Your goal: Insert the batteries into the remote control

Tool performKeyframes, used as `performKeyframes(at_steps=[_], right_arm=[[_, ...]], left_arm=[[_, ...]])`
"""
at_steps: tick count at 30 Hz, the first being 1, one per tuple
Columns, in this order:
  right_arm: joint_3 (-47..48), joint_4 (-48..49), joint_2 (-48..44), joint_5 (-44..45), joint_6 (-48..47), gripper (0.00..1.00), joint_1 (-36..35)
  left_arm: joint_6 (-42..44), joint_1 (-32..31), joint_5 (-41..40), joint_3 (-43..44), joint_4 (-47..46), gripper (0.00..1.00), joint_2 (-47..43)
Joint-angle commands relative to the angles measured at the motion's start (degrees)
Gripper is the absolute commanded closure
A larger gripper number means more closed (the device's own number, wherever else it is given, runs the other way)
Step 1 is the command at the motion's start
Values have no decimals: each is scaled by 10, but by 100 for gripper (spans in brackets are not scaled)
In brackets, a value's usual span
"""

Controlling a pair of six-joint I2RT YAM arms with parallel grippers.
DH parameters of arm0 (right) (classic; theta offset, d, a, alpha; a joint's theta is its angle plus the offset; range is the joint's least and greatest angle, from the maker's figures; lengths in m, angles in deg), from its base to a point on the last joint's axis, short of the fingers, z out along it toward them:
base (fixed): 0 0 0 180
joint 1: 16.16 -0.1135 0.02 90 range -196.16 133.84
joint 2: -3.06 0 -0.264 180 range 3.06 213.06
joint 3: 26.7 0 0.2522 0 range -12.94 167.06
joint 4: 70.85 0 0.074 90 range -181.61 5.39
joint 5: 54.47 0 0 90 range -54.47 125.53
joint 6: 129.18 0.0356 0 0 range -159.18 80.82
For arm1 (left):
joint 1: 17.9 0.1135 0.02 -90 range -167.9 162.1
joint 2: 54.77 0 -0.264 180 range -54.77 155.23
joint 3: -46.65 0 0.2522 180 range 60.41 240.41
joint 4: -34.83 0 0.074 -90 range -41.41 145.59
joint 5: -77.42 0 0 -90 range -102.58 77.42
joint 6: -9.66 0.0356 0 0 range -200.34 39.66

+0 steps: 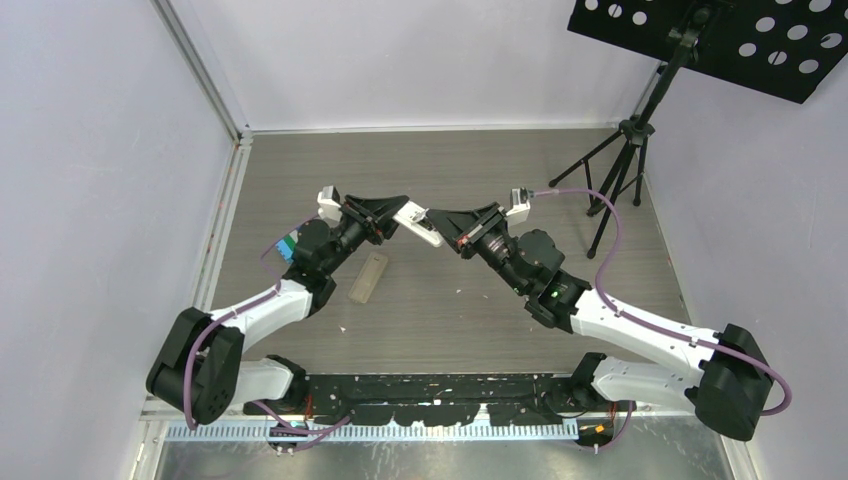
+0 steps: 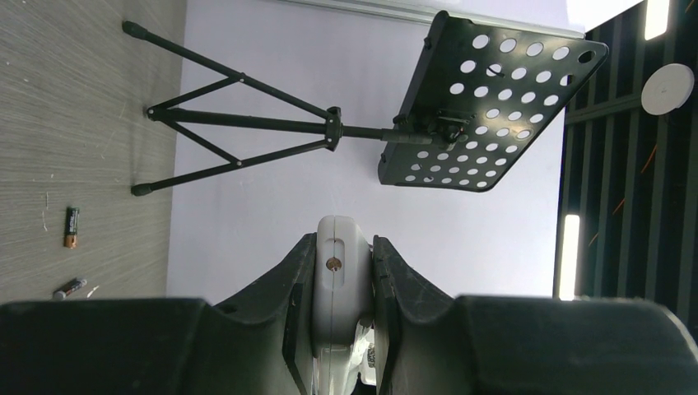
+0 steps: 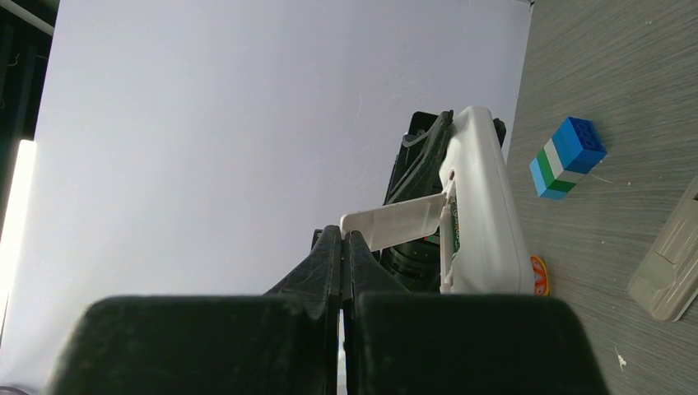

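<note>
Tabletop (image 1: 450,320) | white remote control (image 3: 486,206), flap (image 3: 399,220) open | left end effector (image 2: 343,248) clamps it | right end effector (image 3: 343,239) pinches flap

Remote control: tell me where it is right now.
In the top view the remote control hangs above the table's middle, clamped in the left gripper, with the right gripper shut on its open cover flap.
</note>
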Motion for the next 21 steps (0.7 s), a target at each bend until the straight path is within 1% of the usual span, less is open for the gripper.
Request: performKeyframes(at_steps=[1,12,21], right_arm=[[-6,4,-12,28,-6,100,-1],[-14,32,10,36,-21,100,0],[-53,79,1,77,-32,100,-1]], left_arm=[[-15,-1,-2,1,-48,100,-4],[-32,-1,5,3,-51,100,-11],[-47,-2,3,1,-51,100,-16]])
